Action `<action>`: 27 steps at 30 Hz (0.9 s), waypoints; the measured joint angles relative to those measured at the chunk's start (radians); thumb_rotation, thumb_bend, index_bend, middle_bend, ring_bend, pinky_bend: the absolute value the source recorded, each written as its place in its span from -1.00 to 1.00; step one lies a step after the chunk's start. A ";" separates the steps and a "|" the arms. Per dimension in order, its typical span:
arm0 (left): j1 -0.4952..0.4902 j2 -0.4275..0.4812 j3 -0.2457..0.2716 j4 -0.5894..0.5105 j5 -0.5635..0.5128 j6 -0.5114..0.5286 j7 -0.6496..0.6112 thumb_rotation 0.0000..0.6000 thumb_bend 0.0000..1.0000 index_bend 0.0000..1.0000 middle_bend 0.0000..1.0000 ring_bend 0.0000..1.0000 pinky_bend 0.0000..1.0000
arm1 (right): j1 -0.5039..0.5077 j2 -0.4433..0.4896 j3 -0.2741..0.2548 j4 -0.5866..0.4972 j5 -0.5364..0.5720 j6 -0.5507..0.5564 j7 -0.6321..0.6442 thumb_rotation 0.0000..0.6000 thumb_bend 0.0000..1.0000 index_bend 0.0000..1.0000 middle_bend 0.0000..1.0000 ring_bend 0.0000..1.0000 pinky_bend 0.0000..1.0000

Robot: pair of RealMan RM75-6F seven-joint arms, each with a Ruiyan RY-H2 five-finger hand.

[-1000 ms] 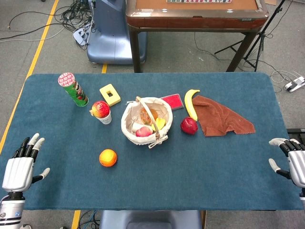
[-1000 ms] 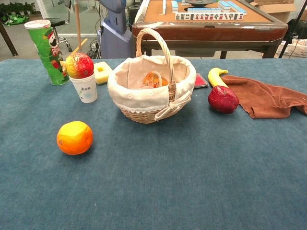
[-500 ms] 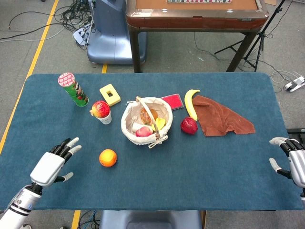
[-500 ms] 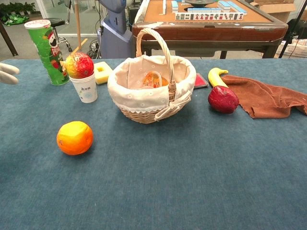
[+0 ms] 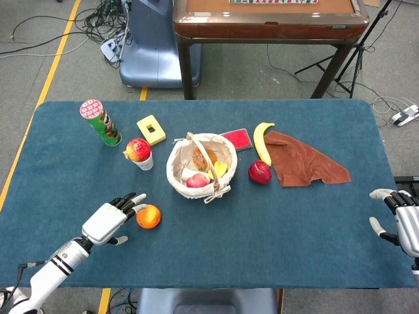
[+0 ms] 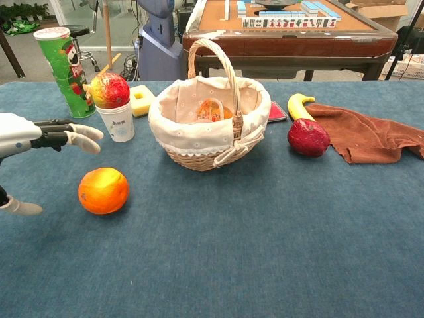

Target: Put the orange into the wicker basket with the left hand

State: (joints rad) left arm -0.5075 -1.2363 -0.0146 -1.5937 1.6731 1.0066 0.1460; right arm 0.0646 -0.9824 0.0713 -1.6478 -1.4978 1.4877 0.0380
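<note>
Blue cloth table (image 5: 314,222) w/ orange (image 5: 148,216) lying near front-left, well short of wicker basket (image 5: 180,171). Left hand (image 5: 110,220) is open, fingers spread, just left of orange, not gripping. Right hand (image 5: 400,222) sits far off, also open, so left is much nearer.

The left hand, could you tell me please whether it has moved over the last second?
Yes. The left hand has moved rightward from the table's near-left edge toward the orange, fingers open just beside it.

right hand (image 5: 400,221) cut off, basket (image 5: 177,171) contents unclear
</note>
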 measured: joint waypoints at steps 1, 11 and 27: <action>-0.008 -0.009 -0.002 0.004 -0.008 -0.012 0.008 1.00 -0.62 -0.64 -1.00 -0.91 -0.56 | -0.001 0.000 0.000 0.001 0.001 0.000 0.000 1.00 -0.41 -0.30 -0.36 -0.34 -0.19; -0.074 -0.101 -0.021 0.047 -0.070 -0.079 0.051 1.00 -0.62 -0.62 -1.00 -0.90 -0.56 | -0.003 -0.002 -0.001 0.007 0.008 -0.005 0.004 1.00 -0.41 -0.30 -0.36 -0.34 -0.19; -0.125 -0.216 -0.027 0.174 -0.112 -0.092 0.072 1.00 -0.62 -0.15 -0.44 -0.26 0.00 | -0.011 -0.005 -0.003 0.023 0.018 -0.005 0.022 1.00 -0.41 -0.30 -0.36 -0.34 -0.19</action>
State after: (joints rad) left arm -0.6323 -1.4524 -0.0411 -1.4200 1.5611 0.9142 0.2182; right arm 0.0539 -0.9872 0.0685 -1.6246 -1.4799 1.4832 0.0599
